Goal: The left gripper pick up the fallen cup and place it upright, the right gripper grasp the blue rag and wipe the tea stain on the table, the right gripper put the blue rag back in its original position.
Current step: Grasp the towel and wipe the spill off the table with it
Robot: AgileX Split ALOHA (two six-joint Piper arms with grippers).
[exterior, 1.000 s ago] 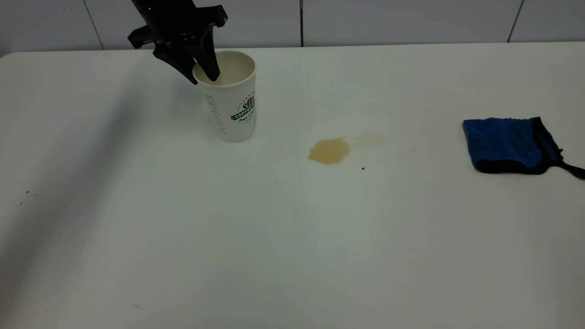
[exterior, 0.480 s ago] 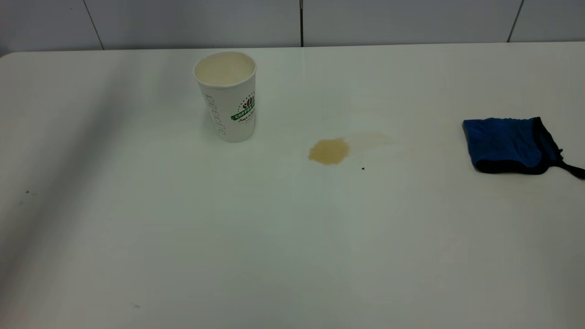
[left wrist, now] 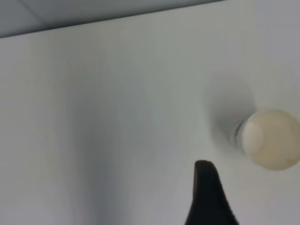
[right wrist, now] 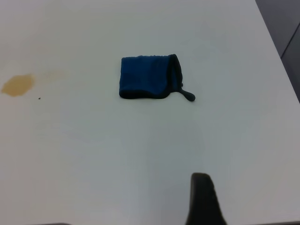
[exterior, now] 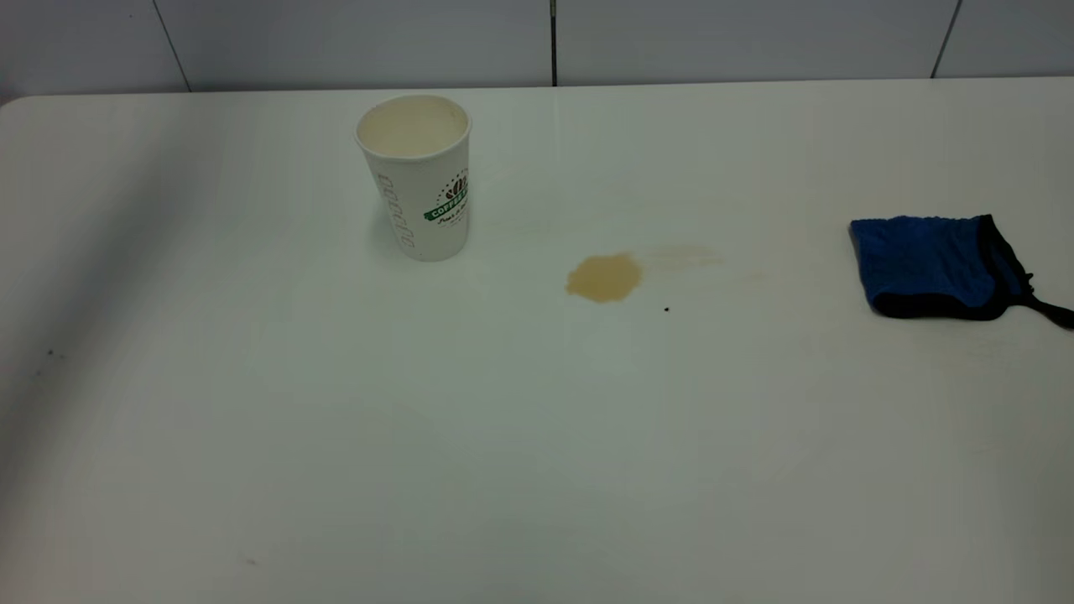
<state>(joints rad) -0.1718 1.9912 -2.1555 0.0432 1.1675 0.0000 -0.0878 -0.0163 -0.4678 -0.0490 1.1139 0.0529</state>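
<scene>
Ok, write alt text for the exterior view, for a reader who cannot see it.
A white paper cup with a green logo stands upright at the back left of a white table. A tan tea stain lies right of it, and a blue rag lies at the right edge. No gripper shows in this view.

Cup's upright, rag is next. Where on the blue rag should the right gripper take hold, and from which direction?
Grip the blue rag on its thick blue body near the middle, coming straight down from above. It lies flat on the table with nothing beside it, so no edge stands up for a side approach. Avoid the thin black loop tail; it would probably slip or leave the cloth dangling over the tea stain.
</scene>
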